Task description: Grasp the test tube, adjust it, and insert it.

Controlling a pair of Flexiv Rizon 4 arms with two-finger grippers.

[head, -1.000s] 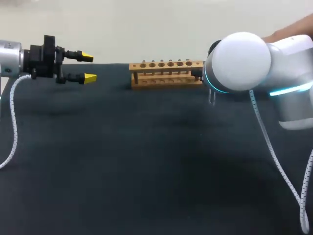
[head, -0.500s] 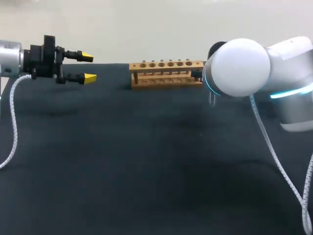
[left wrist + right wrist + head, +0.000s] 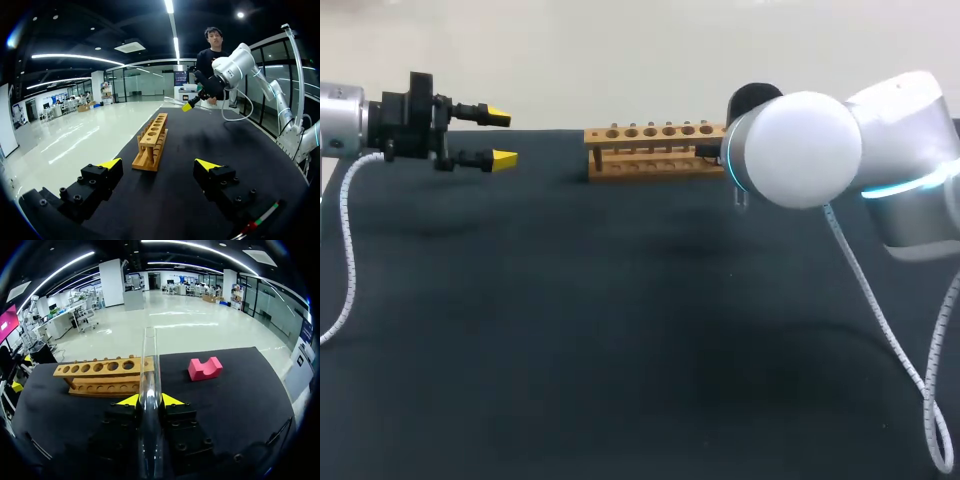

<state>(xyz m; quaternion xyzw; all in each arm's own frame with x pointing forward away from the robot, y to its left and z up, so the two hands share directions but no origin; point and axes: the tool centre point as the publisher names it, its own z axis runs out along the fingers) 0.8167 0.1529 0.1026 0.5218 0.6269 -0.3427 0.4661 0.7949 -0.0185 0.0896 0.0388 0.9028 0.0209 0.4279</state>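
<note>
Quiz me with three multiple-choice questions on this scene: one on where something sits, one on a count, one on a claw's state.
1. Where is the pink block? A on the rack; B on the table beside the rack; C between claw fingers.
2. How many holes are in the rack's top? A four; B nine; C six.
3. The right claw is: A shut on the tube; B open, empty; C shut on the block.
Answers: 1 B, it lies on the table off the rack's end. 2 C, six holes show in a row. 3 A, both yellow tips press the tube's sides.
</note>
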